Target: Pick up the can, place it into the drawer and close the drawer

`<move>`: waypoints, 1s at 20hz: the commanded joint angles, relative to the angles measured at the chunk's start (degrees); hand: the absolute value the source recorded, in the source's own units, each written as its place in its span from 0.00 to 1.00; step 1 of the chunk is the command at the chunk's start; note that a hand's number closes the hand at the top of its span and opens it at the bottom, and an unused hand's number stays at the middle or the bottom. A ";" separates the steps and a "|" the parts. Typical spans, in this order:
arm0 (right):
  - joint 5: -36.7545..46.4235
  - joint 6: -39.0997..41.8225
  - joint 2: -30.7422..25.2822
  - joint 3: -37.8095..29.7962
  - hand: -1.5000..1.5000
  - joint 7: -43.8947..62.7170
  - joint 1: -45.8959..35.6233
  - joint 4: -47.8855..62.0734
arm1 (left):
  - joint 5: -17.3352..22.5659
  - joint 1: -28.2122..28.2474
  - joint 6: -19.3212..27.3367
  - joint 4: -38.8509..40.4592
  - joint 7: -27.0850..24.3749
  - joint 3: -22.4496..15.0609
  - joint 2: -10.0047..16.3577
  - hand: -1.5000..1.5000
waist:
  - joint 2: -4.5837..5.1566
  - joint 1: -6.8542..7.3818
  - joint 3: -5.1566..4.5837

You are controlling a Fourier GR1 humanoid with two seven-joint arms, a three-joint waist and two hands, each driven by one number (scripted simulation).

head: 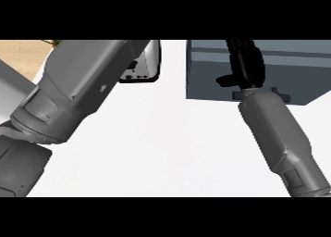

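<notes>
Blue-grey drawer cabinet [298, 74] stands on the white table [168, 139]. The right hand [242, 65] lies against its front, fingers stretched straight, grasping nothing. Left of it, the left forearm [72, 97] hides the left hand. I cannot tell where the can is.

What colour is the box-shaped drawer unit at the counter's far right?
Slate blue-grey; the drawer unit shows best in the head view.

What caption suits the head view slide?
Right hand over the blue-grey drawer; left forearm fills the view's left.
</notes>
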 commanded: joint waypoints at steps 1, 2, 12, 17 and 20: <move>0.68 -6.22 -0.62 -2.66 0.00 -2.80 -4.86 9.99 | -1.20 2.24 0.59 -2.92 1.86 -1.22 0.03 0.00 | 0.27 0.84 0.05; 0.92 -5.88 -0.06 -3.25 0.00 -0.64 -7.04 11.37 | -0.99 1.81 -0.03 -5.16 3.50 -1.23 1.33 0.00 | -0.02 1.54 0.02; 1.21 -7.39 -2.11 -6.50 0.00 -0.40 -19.78 21.15 | -1.46 8.25 -1.68 -13.36 5.95 -2.07 4.56 0.00 | 0.63 3.33 0.01; 0.80 -8.52 0.29 -7.35 0.00 -0.29 -22.10 22.74 | -1.21 11.16 -3.57 -17.26 6.95 -1.75 7.94 0.00 | 0.56 3.54 -0.01; -3.42 -7.78 -0.30 -10.63 0.00 -5.84 -20.66 22.56 | -1.08 13.70 -3.52 -20.61 8.19 -2.70 7.67 0.00 | 0.37 4.70 0.12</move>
